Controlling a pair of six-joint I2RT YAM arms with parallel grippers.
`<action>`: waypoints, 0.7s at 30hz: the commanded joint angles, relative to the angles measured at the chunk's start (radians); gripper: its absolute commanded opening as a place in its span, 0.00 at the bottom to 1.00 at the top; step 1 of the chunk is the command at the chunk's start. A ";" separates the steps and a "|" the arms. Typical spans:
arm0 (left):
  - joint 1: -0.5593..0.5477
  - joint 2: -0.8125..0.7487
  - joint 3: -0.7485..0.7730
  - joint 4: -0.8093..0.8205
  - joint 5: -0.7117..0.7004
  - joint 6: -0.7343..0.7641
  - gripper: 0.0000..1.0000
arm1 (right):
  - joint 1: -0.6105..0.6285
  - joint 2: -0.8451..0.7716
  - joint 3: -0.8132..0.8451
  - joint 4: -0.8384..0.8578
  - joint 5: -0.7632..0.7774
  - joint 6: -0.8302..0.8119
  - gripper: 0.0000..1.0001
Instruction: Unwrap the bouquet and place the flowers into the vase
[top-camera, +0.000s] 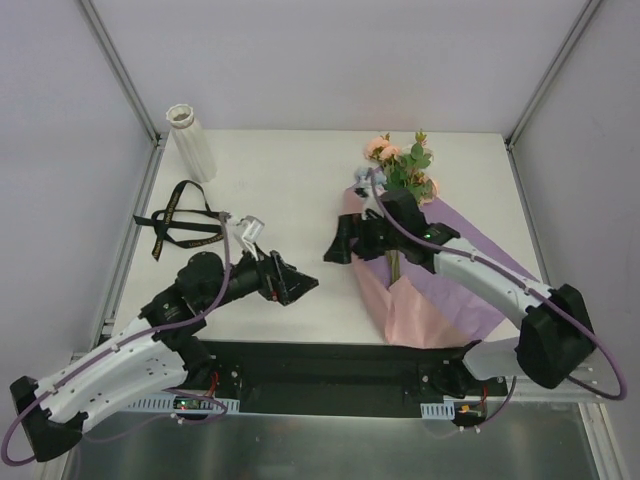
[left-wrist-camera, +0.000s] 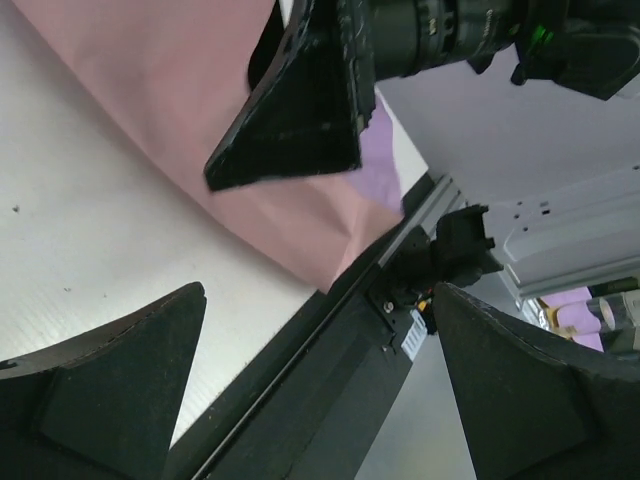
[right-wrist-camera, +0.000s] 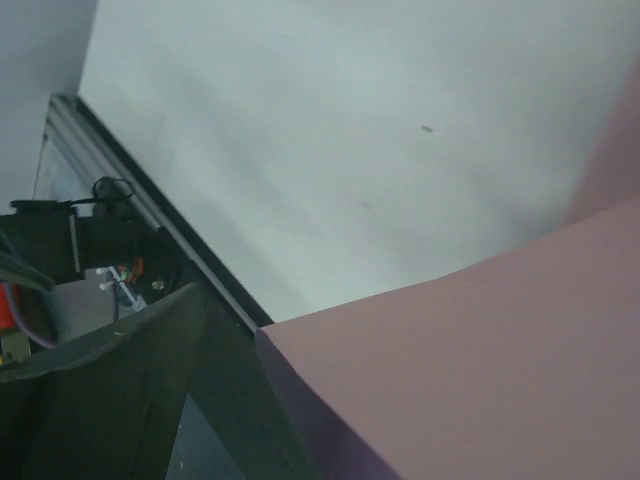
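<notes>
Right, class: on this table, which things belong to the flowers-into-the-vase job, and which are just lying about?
Job in hand: flowers; wrapping paper, still partly folded around them; vase.
Lying about: black ribbon, off the bouquet.

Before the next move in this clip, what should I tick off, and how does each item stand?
1. Black ribbon off the bundle: ok, it lies on the table, apart from the paper.
2. Wrapping paper opened: only partly, pink and purple sheets are not yet spread flat.
3. Flowers free to grasp: cannot tell; they lie on the paper, with the stems partly hidden by the right gripper.
4. Left gripper open and empty: ok.
5. Right gripper open and empty: ok, at the paper's left edge.
6. Vase standing with its mouth clear: ok, at the far left corner.
</notes>
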 joint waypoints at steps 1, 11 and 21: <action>-0.002 -0.195 -0.030 -0.012 -0.127 0.054 0.97 | 0.216 0.147 0.232 -0.038 0.071 -0.023 0.97; -0.002 -0.555 -0.060 -0.130 -0.259 0.094 0.99 | 0.361 0.197 0.340 -0.184 0.165 -0.067 0.97; -0.002 -0.110 0.129 -0.204 -0.229 0.081 0.99 | 0.076 -0.102 0.162 -0.402 0.259 -0.092 0.97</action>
